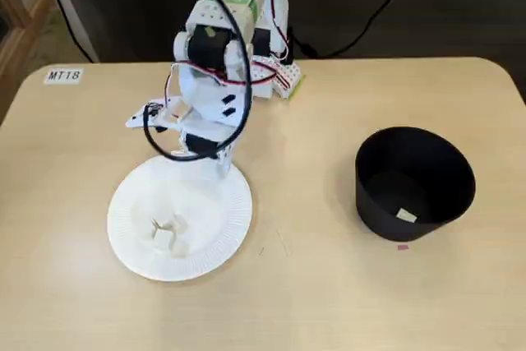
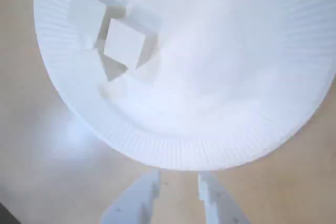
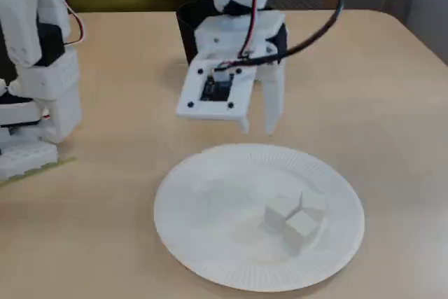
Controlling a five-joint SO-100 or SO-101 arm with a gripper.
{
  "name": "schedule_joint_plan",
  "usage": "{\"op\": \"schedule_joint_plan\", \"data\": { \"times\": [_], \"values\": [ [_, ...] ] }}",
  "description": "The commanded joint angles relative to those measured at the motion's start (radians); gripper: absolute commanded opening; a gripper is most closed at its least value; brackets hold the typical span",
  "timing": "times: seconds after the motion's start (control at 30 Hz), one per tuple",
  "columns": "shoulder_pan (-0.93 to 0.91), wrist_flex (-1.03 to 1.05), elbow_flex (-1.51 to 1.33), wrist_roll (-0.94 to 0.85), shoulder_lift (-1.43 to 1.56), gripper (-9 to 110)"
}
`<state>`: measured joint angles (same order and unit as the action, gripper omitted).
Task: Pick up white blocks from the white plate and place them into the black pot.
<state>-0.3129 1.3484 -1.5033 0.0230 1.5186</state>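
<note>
The white plate (image 1: 131, 211) lies on the tan table, left of centre in a fixed view. A tight cluster of about three white blocks (image 1: 167, 233) sits in its near-left part; they also show in the wrist view (image 2: 124, 43) and another fixed view (image 3: 294, 219). The black pot (image 1: 415, 182) stands at the right with one white block (image 1: 406, 216) inside. My gripper (image 1: 220, 160) hovers over the plate's far rim (image 2: 173, 150), clear of the blocks. Its fingers (image 2: 212, 195) stand slightly apart with nothing between them (image 3: 257, 125).
The arm's white base (image 3: 35, 82) stands at the table's back. A label reading MT18 (image 1: 64, 76) is stuck near the back left corner. A small pink mark (image 1: 402, 247) lies in front of the pot. The pot's rim (image 3: 187, 22) shows behind the gripper.
</note>
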Motion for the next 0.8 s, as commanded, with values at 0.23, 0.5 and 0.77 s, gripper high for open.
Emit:
{"op": "schedule_joint_plan", "data": {
  "times": [0.23,0.5,0.77],
  "values": [
    [-0.057,-0.071,0.103,-0.06,-0.132,26],
    [-0.072,-0.206,0.11,-0.058,-0.199,29],
    [-0.094,-0.209,0.221,-0.063,-0.31,27]
  ]
}}
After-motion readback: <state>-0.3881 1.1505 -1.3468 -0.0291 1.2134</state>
